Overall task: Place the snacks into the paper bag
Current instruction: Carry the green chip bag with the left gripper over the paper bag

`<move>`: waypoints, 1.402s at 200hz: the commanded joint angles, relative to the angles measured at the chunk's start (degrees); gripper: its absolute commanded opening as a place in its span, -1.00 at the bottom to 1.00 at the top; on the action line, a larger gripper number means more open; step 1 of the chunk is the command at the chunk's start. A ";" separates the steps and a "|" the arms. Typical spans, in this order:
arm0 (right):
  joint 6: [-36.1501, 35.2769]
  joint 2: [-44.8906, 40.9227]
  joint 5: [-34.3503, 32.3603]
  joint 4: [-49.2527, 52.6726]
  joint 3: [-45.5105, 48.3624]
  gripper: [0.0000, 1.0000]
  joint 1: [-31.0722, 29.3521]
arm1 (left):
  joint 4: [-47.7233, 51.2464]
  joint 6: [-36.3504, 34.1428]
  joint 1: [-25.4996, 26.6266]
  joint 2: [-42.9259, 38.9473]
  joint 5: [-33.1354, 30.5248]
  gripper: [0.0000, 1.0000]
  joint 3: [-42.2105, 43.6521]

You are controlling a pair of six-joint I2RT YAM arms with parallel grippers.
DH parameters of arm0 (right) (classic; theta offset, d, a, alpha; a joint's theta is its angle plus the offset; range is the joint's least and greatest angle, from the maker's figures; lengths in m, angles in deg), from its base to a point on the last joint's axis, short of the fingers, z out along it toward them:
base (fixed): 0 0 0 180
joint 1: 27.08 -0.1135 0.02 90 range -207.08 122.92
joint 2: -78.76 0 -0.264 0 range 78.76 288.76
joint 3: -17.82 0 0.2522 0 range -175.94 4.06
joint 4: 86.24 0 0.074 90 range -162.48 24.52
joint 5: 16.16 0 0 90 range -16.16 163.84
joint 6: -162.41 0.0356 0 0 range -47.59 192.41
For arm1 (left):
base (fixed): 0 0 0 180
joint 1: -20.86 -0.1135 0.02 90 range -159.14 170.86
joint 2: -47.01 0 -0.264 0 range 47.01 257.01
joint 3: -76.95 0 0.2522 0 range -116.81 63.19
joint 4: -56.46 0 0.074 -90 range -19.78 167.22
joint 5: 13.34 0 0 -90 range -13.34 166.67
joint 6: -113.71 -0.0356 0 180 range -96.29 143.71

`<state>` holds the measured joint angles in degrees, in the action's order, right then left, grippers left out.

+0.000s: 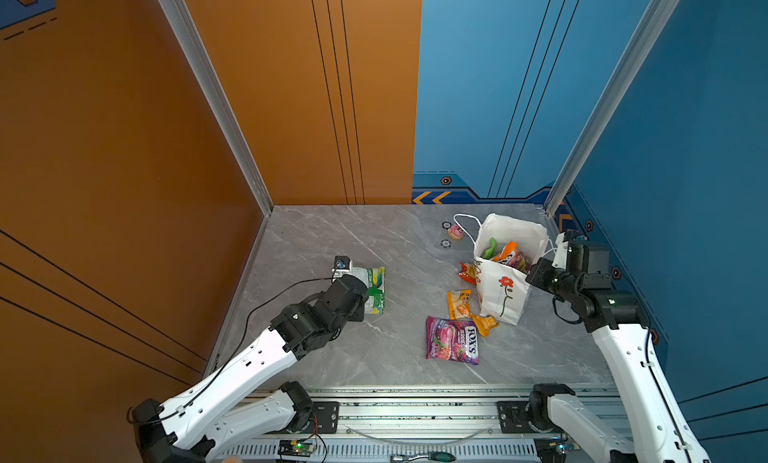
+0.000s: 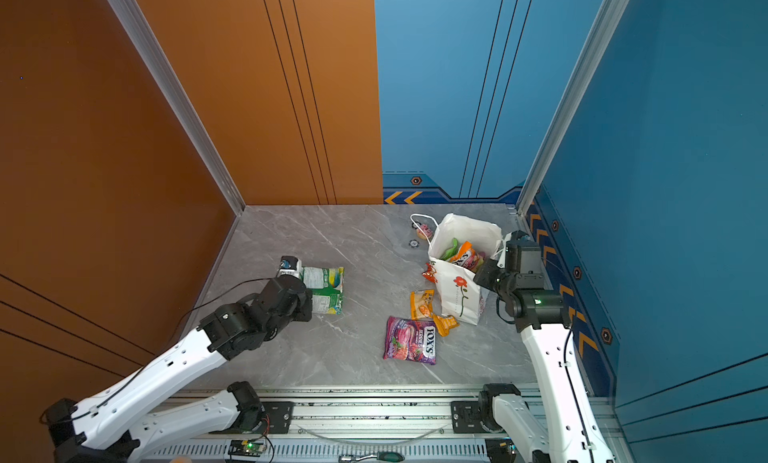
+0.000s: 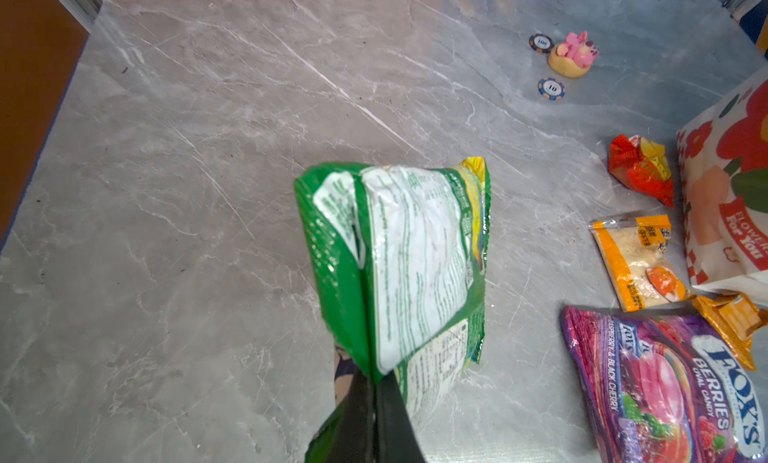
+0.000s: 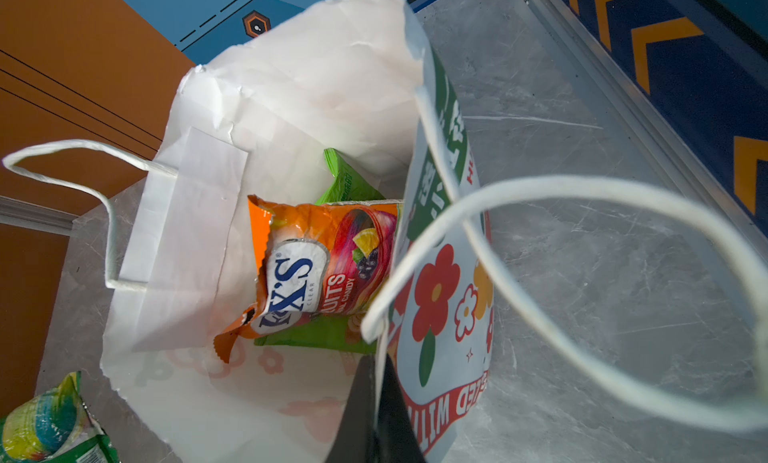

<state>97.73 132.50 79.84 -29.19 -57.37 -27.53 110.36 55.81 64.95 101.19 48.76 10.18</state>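
Observation:
My left gripper point(image 3: 376, 382) is shut on one end of a green snack packet point(image 3: 415, 265), which shows in both top views at left of centre point(image 1: 376, 288) point(image 2: 328, 290). The white paper bag point(image 1: 505, 294) with the red flower stands open at the right. My right gripper point(image 4: 378, 365) is shut on its near rim point(image 4: 411, 232). An orange FOX'S packet point(image 4: 332, 265) and a green packet point(image 4: 345, 178) lie inside the bag. On the table beside it lie a purple FOX'S packet point(image 1: 452, 340), an orange packet point(image 1: 459, 303), a small orange one point(image 1: 485, 324) and a red-orange one point(image 1: 468, 273).
A pink toy figure point(image 1: 455, 231) and two poker chips point(image 1: 446, 243) point(image 1: 446, 224) sit behind the bag's left handle. An orange wall bounds the table on the left and a blue one on the right. A metal rail point(image 1: 415, 411) runs along the front.

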 commanded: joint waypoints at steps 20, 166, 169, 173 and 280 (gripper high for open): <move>-0.47 -0.47 0.43 -1.16 -0.90 -1.00 -0.95 | -4.38 -2.75 -4.24 -2.31 0.22 -1.00 -2.75; -0.92 -0.56 -0.11 -0.43 -2.04 -1.00 -1.40 | -11.12 -6.15 -4.54 16.45 14.89 -1.00 -27.09; -0.97 -0.64 -0.11 -0.42 -2.03 -1.00 -1.40 | -10.89 -6.33 -4.22 16.93 14.94 -1.00 -28.04; -0.95 -0.60 -0.11 -0.40 -2.04 -1.00 -1.40 | -10.60 -6.62 -3.74 17.93 14.95 -1.00 -29.22; -1.20 -0.56 0.06 -0.13 -2.32 -1.00 -1.40 | -7.26 -12.85 8.26 35.54 15.41 -1.00 -53.41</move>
<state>97.73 132.50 79.79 -29.15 -57.61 -28.49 103.02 45.28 71.38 134.10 63.04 -37.82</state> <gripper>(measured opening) 0.046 0.046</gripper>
